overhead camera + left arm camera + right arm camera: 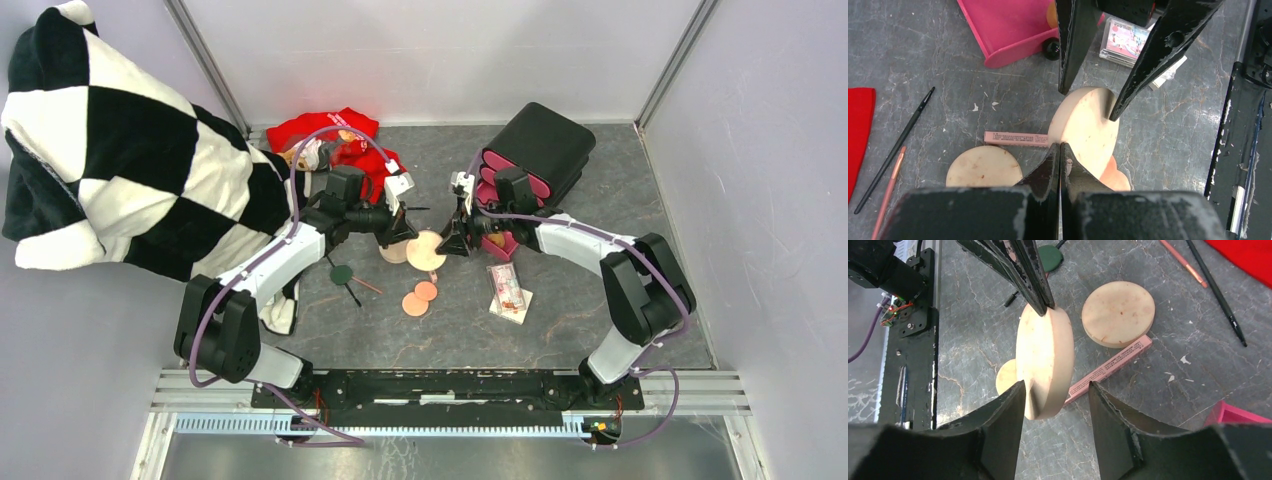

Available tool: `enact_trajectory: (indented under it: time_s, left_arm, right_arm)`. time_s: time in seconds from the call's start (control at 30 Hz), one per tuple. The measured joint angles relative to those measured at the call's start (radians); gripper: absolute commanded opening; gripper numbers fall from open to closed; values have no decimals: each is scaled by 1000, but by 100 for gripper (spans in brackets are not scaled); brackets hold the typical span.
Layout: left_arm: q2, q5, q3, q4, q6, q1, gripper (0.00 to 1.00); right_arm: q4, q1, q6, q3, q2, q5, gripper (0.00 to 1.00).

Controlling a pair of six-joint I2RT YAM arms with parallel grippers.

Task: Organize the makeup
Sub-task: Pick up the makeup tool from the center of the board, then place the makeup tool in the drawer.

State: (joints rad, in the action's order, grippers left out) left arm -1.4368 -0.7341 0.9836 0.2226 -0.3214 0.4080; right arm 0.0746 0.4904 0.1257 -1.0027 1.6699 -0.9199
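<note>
two robot arms meet over a grey table, just in front of the black box with pink drawers (545,140). between them a large round puff (1083,130), pale peach, is held up on its edge on the side of the box nearest the arms' bases. the left gripper (1060,148) has its jaws pressed together on a thin bit of the puff's rim. the right gripper (1055,387) gapes wide, one finger on each side of the opposite rim, not squeezing (one finger may brush the puff's face; it is hard to tell). a second puff (983,167) lies flat, farther from the box, with a pink stick (1015,138) just beside it and two thin pencils (895,150) farther out. a red-patterned packet (507,290) also lies in front of the box. the held puff looks light, soft and squashy, so it will likely flex and slip from a rim pinch. a hold across both flat faces, deeper in, seems safer.
</note>
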Motion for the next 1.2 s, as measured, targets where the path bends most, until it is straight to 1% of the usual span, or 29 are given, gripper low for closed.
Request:
enact_trajectory:
  time_s: [0.1, 0.23, 0.27, 0.3, 0.4, 0.43, 0.5, 0.53, 0.67, 0.8, 1.0, 1.2]
  left_arm:
    - [0, 0, 0, -14, 11, 4, 2]
    - [3, 1, -2, -25, 24, 5, 2]
    - [3, 2, -4, -28, 24, 5, 5]
    - [4, 3, -6, -32, 25, 5, 15]
    - [4, 18, -9, -38, 28, 5, 59]
    - [5, 23, -9, -39, 31, 5, 69]
    - [7, 39, -10, -39, 40, 5, 93]
    - [11, 50, -12, -42, 44, 4, 99]
    - [53, 82, -37, -58, 54, -2, 100]
    - [92, 100, -42, -76, 53, -8, 100]
    - [99, 105, -43, -83, 53, -9, 100]
    - [99, 106, -45, -82, 53, -9, 100]
  right_arm:
    - [1, 0, -9, 1, 8, 0, 41]
    - [2, 0, -16, 1, 12, 2, 29]
    - [3, -1, -17, 1, 12, 5, 25]
    - [3, -2, -16, 1, 12, 8, 19]
    - [8, -14, -18, 1, 12, 26, 5]
    - [8, -23, -21, 1, 12, 34, 3]
    - [12, -51, -25, 1, 11, 59, 0]
    - [15, -71, -27, 2, 10, 77, 0]
    - [13, -130, -21, 11, -20, 164, 0]
    - [10, -172, 4, 19, -77, 282, 0]
    - [3, -179, 60, 19, -113, 438, 0]
    - [-38, -181, 90, 19, -89, 504, 2]
